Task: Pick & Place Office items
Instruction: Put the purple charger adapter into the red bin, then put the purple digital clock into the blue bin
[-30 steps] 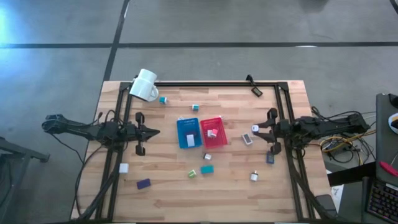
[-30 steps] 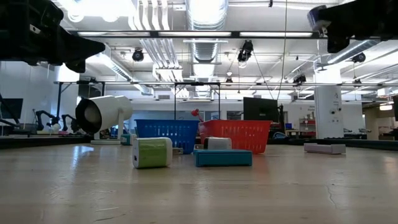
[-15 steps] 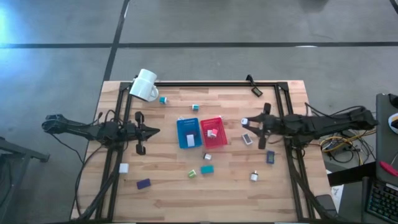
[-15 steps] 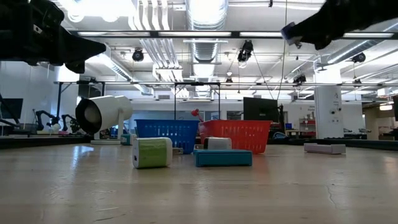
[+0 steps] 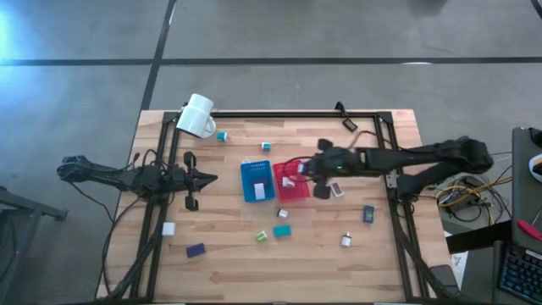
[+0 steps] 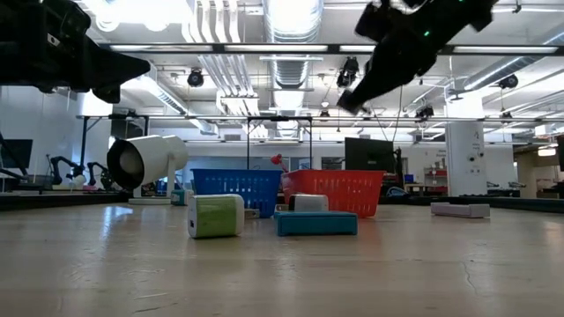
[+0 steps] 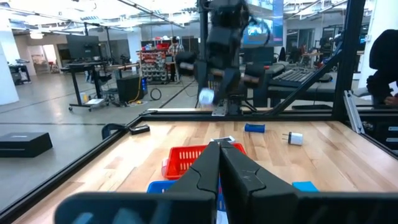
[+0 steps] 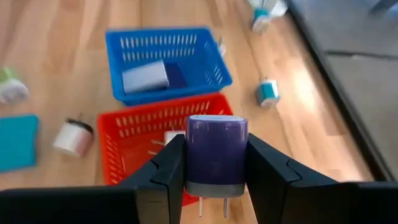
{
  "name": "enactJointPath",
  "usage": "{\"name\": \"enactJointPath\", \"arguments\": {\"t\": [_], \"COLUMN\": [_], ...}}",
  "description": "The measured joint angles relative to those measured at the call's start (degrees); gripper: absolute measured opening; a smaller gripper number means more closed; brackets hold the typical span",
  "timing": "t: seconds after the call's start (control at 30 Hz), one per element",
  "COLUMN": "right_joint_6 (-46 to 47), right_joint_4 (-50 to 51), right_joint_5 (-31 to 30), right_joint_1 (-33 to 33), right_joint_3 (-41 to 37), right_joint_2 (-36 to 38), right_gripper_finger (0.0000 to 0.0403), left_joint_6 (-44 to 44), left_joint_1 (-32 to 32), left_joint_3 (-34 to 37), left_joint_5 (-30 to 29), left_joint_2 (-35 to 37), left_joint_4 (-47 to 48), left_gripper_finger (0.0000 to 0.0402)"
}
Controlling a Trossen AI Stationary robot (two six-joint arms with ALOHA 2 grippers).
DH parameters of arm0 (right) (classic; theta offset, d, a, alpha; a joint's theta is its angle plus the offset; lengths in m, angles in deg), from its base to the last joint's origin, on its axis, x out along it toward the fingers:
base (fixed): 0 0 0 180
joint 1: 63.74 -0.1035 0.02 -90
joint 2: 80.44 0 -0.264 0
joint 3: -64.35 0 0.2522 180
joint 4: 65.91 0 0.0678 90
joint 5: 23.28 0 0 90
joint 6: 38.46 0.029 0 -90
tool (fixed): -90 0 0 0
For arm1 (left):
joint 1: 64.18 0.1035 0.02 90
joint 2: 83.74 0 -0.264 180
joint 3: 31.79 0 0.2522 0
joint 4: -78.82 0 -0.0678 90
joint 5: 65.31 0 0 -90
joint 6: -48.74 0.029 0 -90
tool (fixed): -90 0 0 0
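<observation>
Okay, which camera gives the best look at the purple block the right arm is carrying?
The right wrist view: the purple block fills the centre, clamped in the right end effector over the red tray. The left wrist view shows it small and blurred. In the high and low views the arm mostly hides it.

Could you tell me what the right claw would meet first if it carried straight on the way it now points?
Probably the red tray: the right claw, shut on a purple charger block, points down at it; depth is unclear.

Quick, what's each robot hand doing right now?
Left end effector: closed, holding nothing.
Right end effector: closed on a purple block, above the red tray.
</observation>
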Motion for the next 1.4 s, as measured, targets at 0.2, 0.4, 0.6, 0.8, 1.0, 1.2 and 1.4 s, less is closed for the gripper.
{"name": "enactJointPath", "arguments": {"t": [0.2,0.4,0.6,0.8,1.0,1.2,1.4], "right_joint_6": [-2.2,-2.2,-2.9,-3.7,-2.1,-2.0,-1.3], "right_joint_4": [0.4,4.7,5.8,6.3,7.3,7.6,7.1], "right_joint_5": [8.7,9.2,9.2,12.0,11.7,11.7,12.9], "right_joint_1": [0.5,0.6,0.5,0.5,0.6,0.5,0.7], "right_joint_3": [3.8,7.4,9.5,10.7,11.8,11.5,9.6], "right_joint_2": [-9.6,-17.0,-22.7,-25.0,-24.4,-21.0,-13.5], "right_gripper_finger": [0.0118,0.0118,0.0118,0.0119,0.0225,0.029,0.0281], "left_joint_6": [0.0,0.0,-0.2,-0.2,-0.3,-0.4,-0.4], "left_joint_1": [0.0,0.0,0.0,0.0,0.0,0.0,0.0], "left_joint_3": [0.0,0.0,0.0,0.0,0.0,0.0,0.0], "left_joint_5": [0.0,0.1,0.1,0.1,0.1,0.1,0.1], "left_joint_2": [0.0,0.0,0.0,0.0,0.0,0.0,0.0], "left_joint_4": [0.0,0.0,0.0,0.1,0.2,0.4,0.4], "left_gripper_finger": [0.0017,0.0018,0.0016,0.0018,0.0018,0.0016,0.0018]}}
